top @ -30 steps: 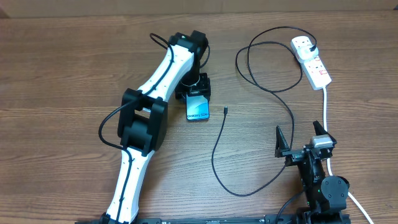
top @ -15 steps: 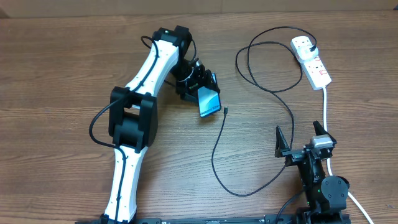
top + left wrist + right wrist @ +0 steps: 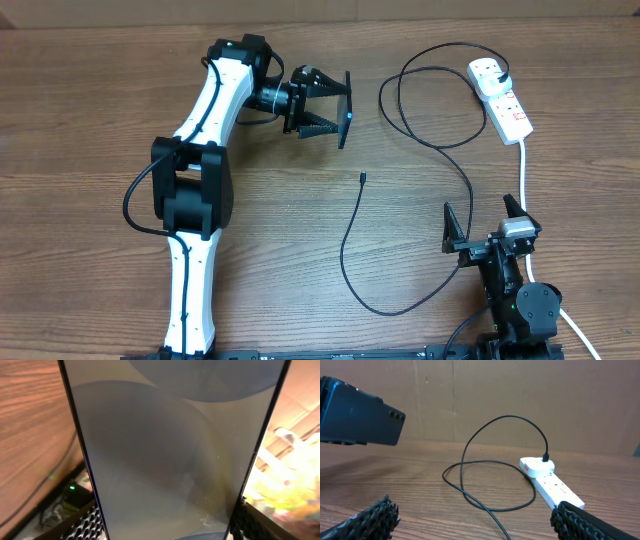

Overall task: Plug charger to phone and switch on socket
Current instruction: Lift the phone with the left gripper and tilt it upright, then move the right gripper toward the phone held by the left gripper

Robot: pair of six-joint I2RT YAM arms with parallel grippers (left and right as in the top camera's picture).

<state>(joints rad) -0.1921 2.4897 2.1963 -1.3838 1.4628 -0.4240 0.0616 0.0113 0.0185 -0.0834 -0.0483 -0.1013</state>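
Note:
My left gripper (image 3: pixel 335 108) is shut on the phone (image 3: pixel 346 110), holding it off the table and turned edge-on to the overhead camera. In the left wrist view the phone's pale screen (image 3: pixel 165 450) fills the picture between the two fingers (image 3: pixel 82 521). The right wrist view shows its dark back (image 3: pixel 362 420) at upper left. The charger's connector tip (image 3: pixel 362 178) lies loose on the wood below the phone. Its black cable (image 3: pixel 345 255) loops round to a plug (image 3: pixel 503 78) seated in the white socket (image 3: pixel 508 103). At front right, my right gripper (image 3: pixel 487 228) is open and holds nothing.
The socket's thick white cord (image 3: pixel 523 170) runs down the right side past the right arm. A slack cable loop (image 3: pixel 485 485) lies between my left gripper and the socket (image 3: pixel 552 484). A brown cardboard wall (image 3: pixel 520 390) stands behind the table.
The left arm has lifted the phone off the table, swung it back and to the right, and turned it on edge. The right arm and cable have not moved.

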